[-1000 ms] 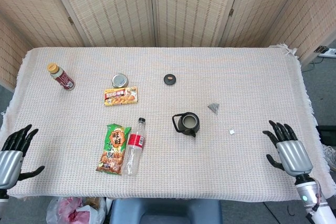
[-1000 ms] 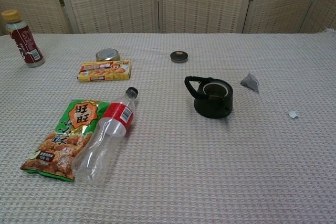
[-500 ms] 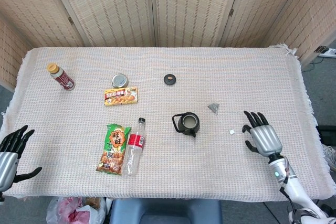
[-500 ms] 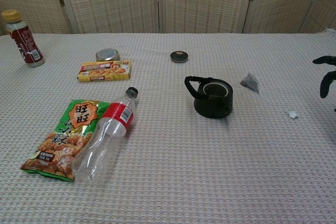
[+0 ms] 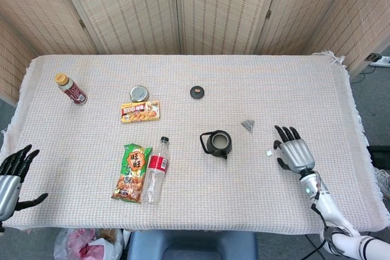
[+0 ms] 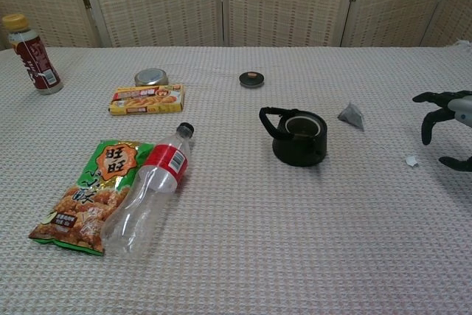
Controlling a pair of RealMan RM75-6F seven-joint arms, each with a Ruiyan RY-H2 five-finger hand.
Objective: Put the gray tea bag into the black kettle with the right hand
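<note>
The right hand (image 5: 294, 152) has slid in toward the tea bag (image 5: 248, 125), fingers spread, holding nothing. The bag's lying on the table (image 5: 183, 168) right of the lidless kettle (image 5: 217, 143); its contents aren't clear.

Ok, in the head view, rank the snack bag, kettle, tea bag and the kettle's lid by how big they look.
1. Snack bag
2. Kettle
3. Lid and tea bag: too alike to rank.

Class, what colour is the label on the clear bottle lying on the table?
Red, on the bottle; clearest in the chest view.
</note>
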